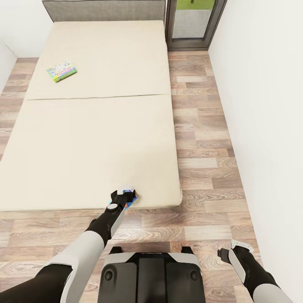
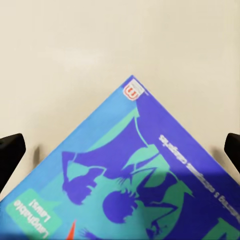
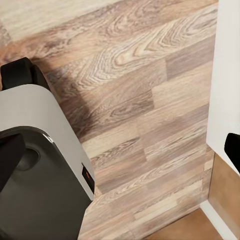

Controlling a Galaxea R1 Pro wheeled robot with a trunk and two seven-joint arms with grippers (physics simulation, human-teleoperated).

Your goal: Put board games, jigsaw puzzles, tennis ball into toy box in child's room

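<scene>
While the left gripper (image 1: 125, 196) hovers with fingers (image 2: 10, 155) spread wide over a blue board game (image 2: 145, 185) at the bed's (image 1: 97, 139) near edge, the box's green label reads "Laughable Laws!". A second board game (image 1: 61, 71) lies near the far left corner. The right gripper (image 1: 231, 249) hangs open over wood floor (image 3: 145, 100).

Matt cream cloth covers the bed (image 1: 101, 139), beside a grained wood-plank floor (image 1: 202, 126)
</scene>
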